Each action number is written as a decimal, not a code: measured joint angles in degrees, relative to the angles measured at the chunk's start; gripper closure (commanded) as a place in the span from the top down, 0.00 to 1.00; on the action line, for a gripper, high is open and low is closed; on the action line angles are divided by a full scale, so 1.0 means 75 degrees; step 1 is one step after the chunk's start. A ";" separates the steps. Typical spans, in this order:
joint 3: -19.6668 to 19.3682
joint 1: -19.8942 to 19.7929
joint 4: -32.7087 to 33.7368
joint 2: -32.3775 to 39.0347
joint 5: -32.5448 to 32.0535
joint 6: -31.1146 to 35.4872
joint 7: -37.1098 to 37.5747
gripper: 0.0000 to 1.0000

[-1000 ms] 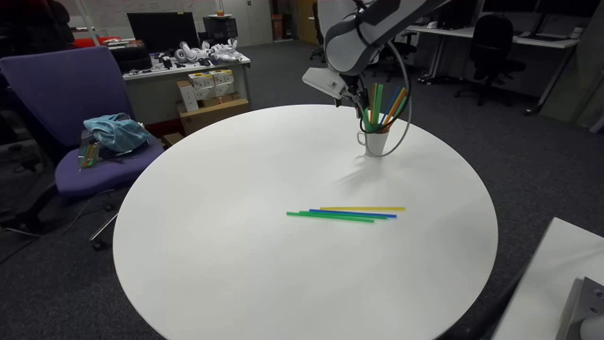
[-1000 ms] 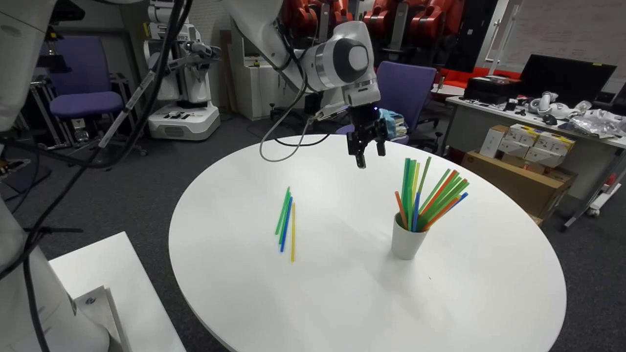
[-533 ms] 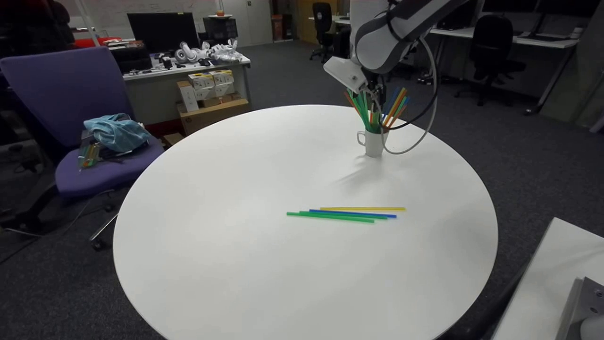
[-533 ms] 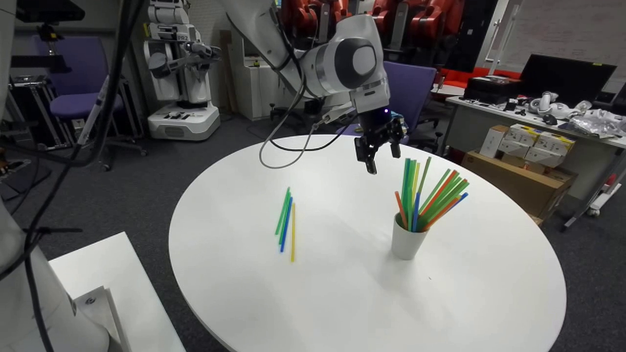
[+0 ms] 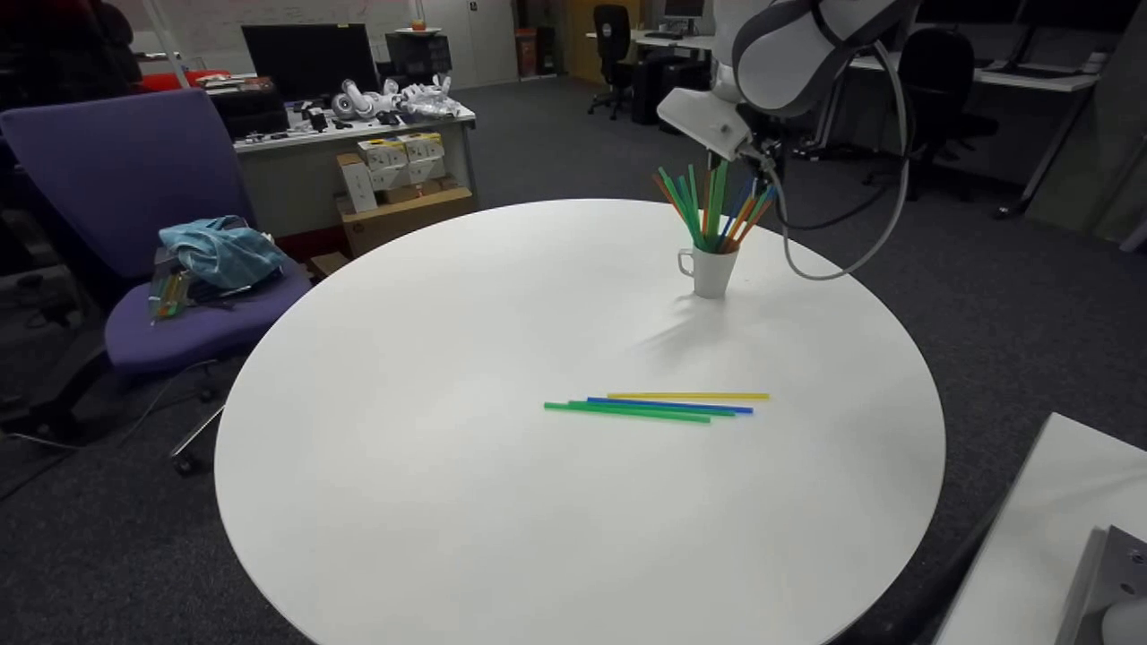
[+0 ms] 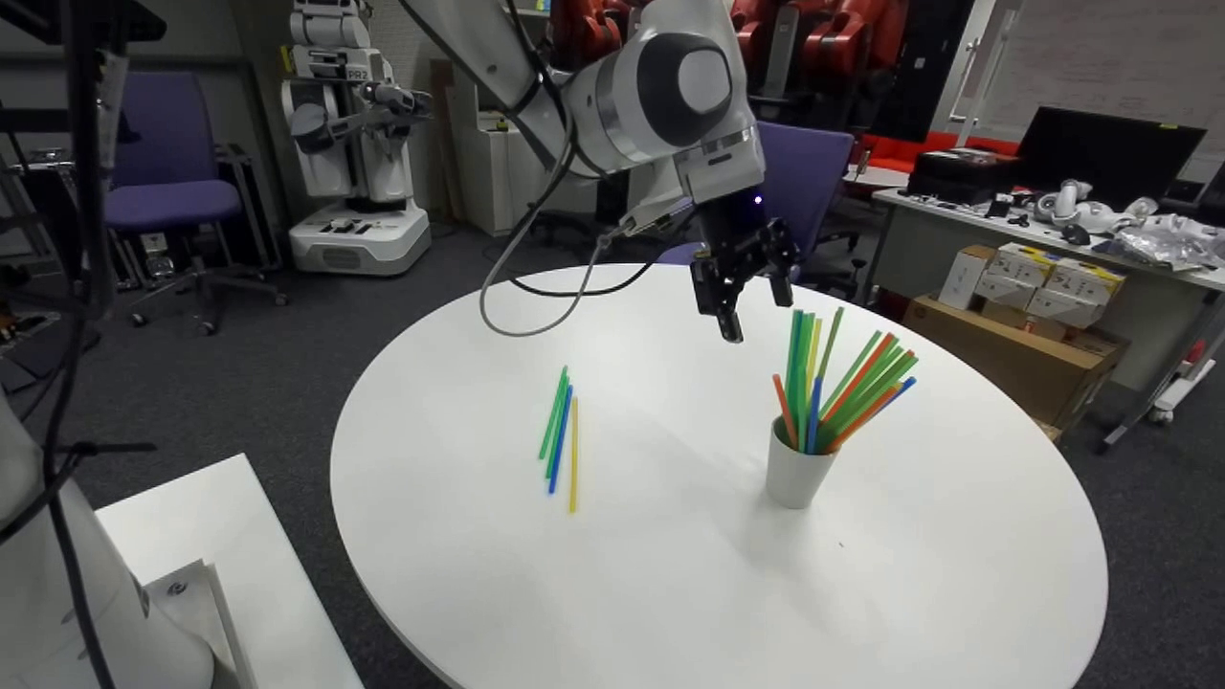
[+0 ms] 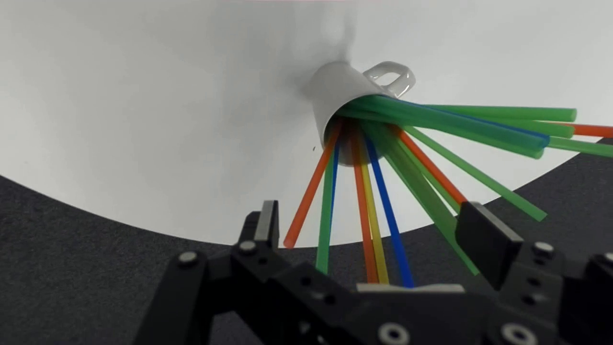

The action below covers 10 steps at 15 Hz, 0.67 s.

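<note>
tool (image 6: 756, 313): fingers apart, empty
mug (image 6: 794, 480): upright on the surface (image 6: 632, 593)
mug's straws (image 6: 869, 388): fanned (likely because the rim props them)

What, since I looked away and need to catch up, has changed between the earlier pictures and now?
The end effector has moved to the right in both exterior views. It took hold of nothing and let nothing go; its jaws stay open. The white mug, the bunch of straws in it and the four loose straws on the table stayed as they were.
</note>
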 measured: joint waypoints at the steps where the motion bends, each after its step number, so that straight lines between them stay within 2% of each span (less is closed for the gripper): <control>1: 0.0003 -0.0026 -0.0162 -0.0114 -0.0167 0.0000 -0.0008 1.00; 5: 0.0047 -0.0181 -0.0712 -0.0325 -0.0594 0.0168 -0.0206 1.00; 10: 0.0060 -0.0544 -0.1067 -0.0319 -0.0576 0.0638 -0.0953 1.00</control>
